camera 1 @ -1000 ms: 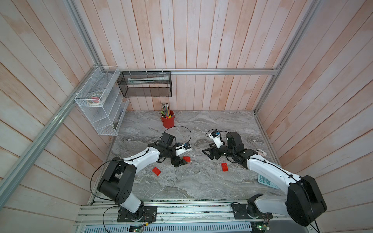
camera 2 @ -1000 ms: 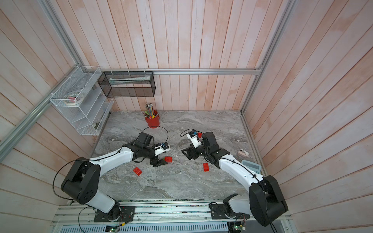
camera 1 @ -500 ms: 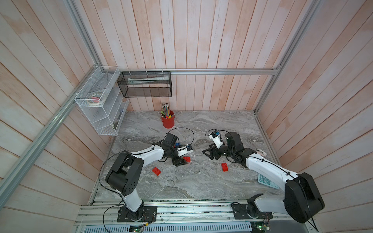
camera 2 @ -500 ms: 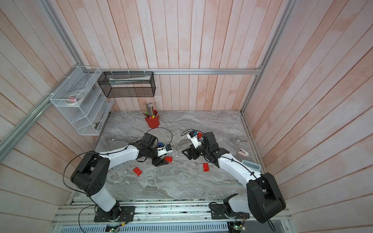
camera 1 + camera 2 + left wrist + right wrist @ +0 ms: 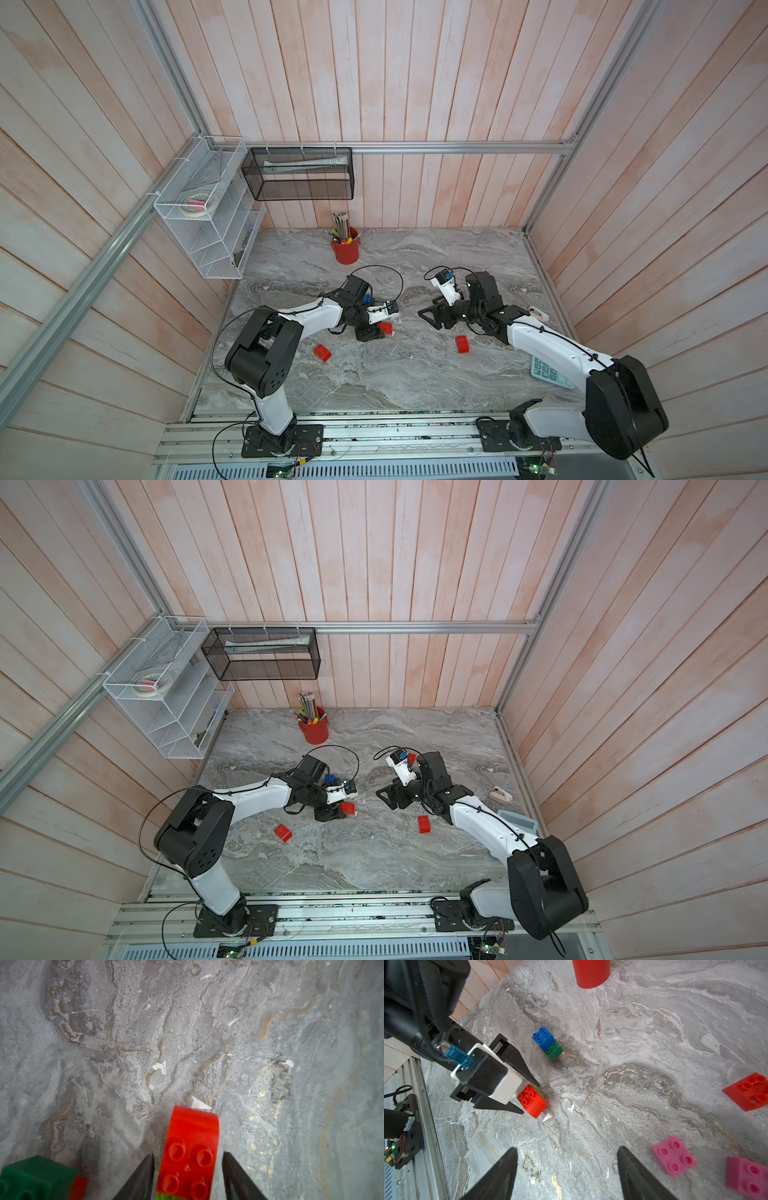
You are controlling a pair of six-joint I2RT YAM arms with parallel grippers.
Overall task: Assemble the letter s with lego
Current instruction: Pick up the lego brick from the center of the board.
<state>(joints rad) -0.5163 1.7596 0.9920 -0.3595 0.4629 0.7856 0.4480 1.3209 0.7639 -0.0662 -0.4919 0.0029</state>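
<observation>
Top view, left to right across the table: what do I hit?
leftmost red brick → pencil cup → middle red brick, between the open jaws of the left gripper → right gripper, open and empty → rightmost red brick → calculator

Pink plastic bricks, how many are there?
2, in the right wrist view: one pink studded plastic brick by the right pincer, a second pink brick beside it. Others may be hidden.

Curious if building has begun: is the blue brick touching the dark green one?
Touching. Right wrist view shows the blue brick butted against the dark green brick.
</observation>
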